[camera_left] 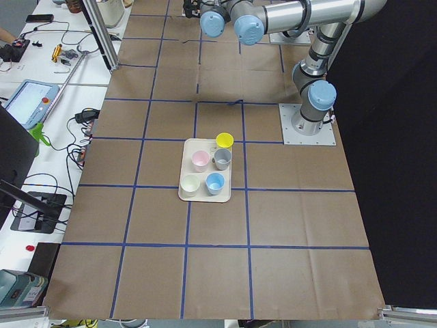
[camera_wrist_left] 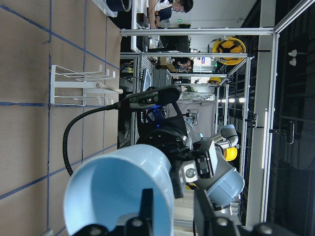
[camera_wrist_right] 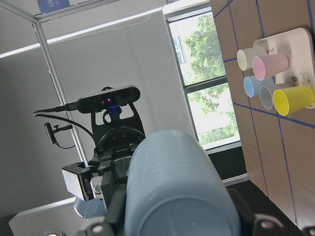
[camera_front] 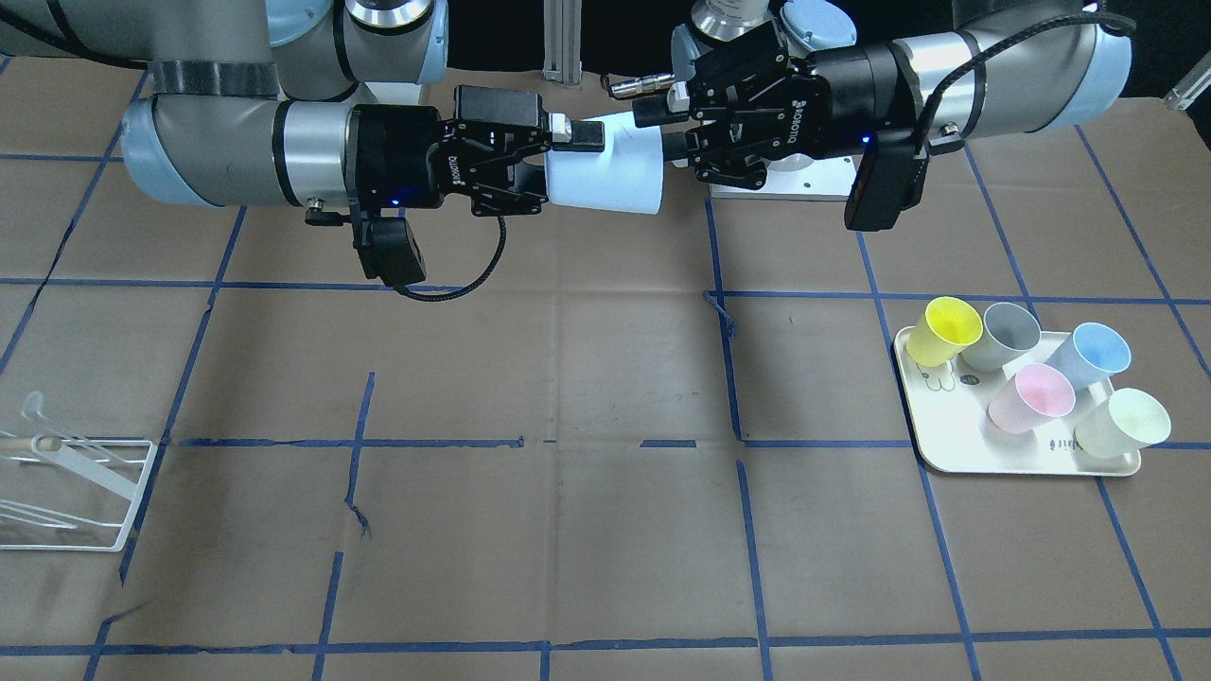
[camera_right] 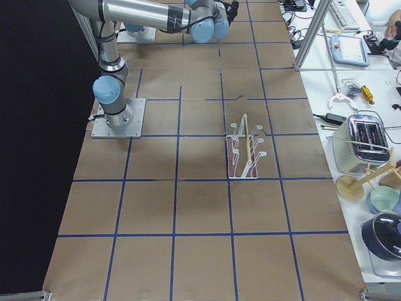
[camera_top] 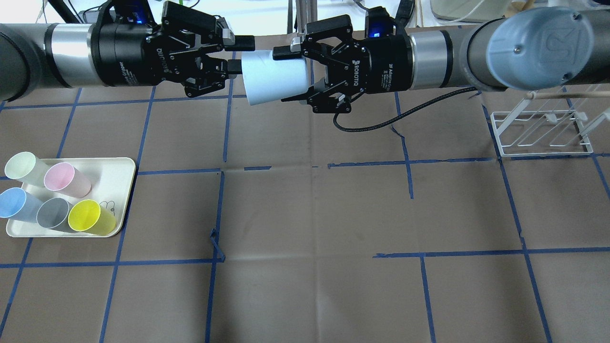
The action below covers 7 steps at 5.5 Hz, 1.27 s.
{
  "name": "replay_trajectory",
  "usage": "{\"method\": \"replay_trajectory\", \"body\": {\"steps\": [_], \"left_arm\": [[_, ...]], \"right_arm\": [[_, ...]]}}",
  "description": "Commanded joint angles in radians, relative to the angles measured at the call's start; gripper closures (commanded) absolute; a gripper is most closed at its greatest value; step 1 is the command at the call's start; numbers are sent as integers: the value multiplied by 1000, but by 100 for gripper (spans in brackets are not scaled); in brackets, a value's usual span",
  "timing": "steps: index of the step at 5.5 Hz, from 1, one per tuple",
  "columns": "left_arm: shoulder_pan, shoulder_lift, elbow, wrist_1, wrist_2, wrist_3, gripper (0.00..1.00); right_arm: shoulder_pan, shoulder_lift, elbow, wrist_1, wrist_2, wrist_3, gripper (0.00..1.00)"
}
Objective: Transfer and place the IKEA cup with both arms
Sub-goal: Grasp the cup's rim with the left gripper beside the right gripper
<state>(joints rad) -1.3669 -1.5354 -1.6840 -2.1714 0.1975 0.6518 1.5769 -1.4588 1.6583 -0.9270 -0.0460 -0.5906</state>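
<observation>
My right jaws are clamping the narrow base end of the IKEA cup (camera_top: 269,78), a smooth light-blue tapered tumbler hanging horizontal above the brown, blue-taped worktop (camera_top: 314,214). My left jaws are closing astride its rim wall. The cream tray (camera_top: 114,176) and wire rack (camera_top: 543,152) are sitting near opposite worktop ends.

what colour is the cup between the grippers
The cup is light blue; overhead view shows it best.
</observation>
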Motion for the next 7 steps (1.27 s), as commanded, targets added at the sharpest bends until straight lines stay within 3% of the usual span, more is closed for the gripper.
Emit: {"method": "replay_trajectory", "body": {"steps": [1,2,3,6,7], "left_arm": [[5,3,-5,-1,2,0,100],[5,5,-2,-1,3,-1,100],[5,6,3,-1,3,-1,100],[11,6,16,4,19,-21,100],[26,9,29,15,143,-85,100]], "right_arm": [[0,0,0,-1,0,3,57],[0,0,-2,-1,2,8,33],[-11,0,-6,-1,-12,18,0],[-20,1,-12,-10,-15,48,0],[-78,2,-29,-21,-111,54,0]]}}
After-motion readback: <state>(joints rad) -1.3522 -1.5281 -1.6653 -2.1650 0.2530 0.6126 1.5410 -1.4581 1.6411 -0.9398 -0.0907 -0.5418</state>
